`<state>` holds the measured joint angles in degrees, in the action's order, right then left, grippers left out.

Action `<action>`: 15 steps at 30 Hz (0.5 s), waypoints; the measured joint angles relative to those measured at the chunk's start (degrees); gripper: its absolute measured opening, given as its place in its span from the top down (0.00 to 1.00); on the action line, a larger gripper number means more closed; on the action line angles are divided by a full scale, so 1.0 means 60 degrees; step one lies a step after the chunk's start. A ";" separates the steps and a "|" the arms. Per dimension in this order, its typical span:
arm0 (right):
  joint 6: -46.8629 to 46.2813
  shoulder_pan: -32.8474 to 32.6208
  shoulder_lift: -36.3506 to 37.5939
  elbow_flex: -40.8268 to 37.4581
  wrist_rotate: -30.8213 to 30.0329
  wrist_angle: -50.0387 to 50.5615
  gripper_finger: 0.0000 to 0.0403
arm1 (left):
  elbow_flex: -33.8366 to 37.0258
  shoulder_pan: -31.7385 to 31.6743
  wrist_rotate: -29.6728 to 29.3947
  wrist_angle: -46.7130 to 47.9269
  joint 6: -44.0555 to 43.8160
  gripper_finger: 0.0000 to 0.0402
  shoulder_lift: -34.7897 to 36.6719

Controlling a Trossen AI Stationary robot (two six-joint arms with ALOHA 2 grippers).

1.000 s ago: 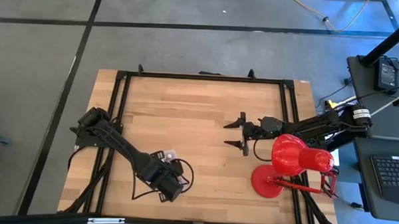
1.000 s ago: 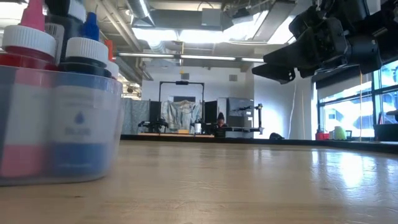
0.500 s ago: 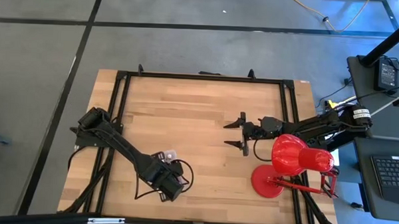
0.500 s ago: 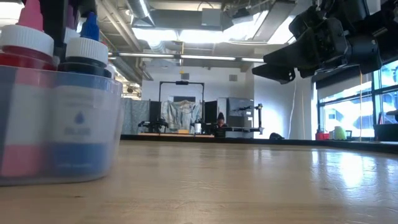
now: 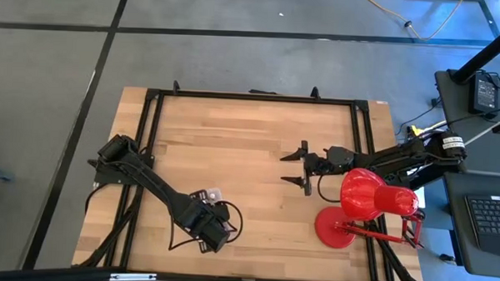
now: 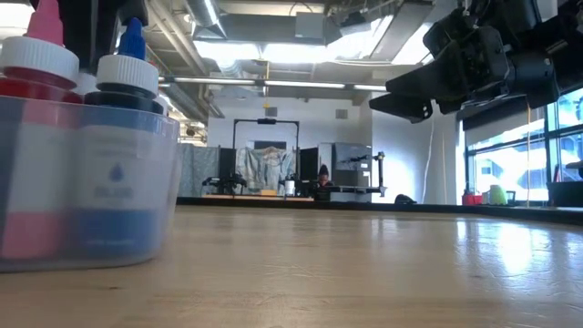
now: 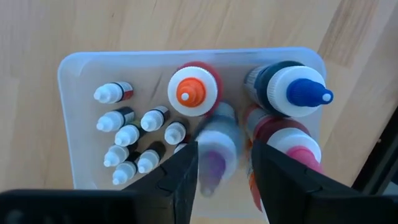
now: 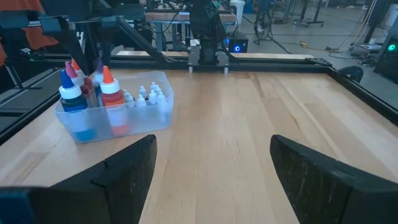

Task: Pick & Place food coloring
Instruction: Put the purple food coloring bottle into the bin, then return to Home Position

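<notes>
tiny white-capped food coloring (image 7: 134, 134) bottles in tray (image 7: 74, 68).

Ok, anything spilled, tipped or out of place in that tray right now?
Nothing spilled. In the clear tray, the small dropper bottles and the orange-tipped bottle and blue-tipped bottle stand upright. The one oddity: the purple bottle between the left gripper fingers shows blurred, so I can't tell whether it's tilted.

Bright, even overhead light, window glare on the table (image 6: 510, 251), motion-blurred purple bottle (image 7: 217, 146) at the left wrist.
</notes>
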<state>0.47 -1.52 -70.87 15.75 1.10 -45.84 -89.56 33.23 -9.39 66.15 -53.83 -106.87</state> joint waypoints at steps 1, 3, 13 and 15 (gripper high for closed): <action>-0.0002 -0.0002 0.0000 -0.0002 0.0000 0.0002 0.21 | 0.0000 0.0000 -0.0002 0.0006 -0.0049 0.63 0.0000; 0.0000 -0.0003 0.0000 -0.0004 0.0000 0.0003 0.21 | 0.0000 -0.0004 0.0000 0.0005 -0.0152 0.62 0.0000; -0.0026 -0.0001 0.0000 -0.0004 -0.0001 0.0003 0.21 | -0.0095 0.0035 -0.1286 0.1375 -0.0482 0.57 0.0831; -0.0004 0.0000 0.0000 -0.0004 -0.0002 0.0010 0.21 | -0.0095 0.0189 -0.2720 0.1828 -0.0774 0.58 0.1329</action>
<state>0.45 -1.52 -70.87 15.73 1.09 -45.78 -90.13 34.37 -25.71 77.12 -58.47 -98.89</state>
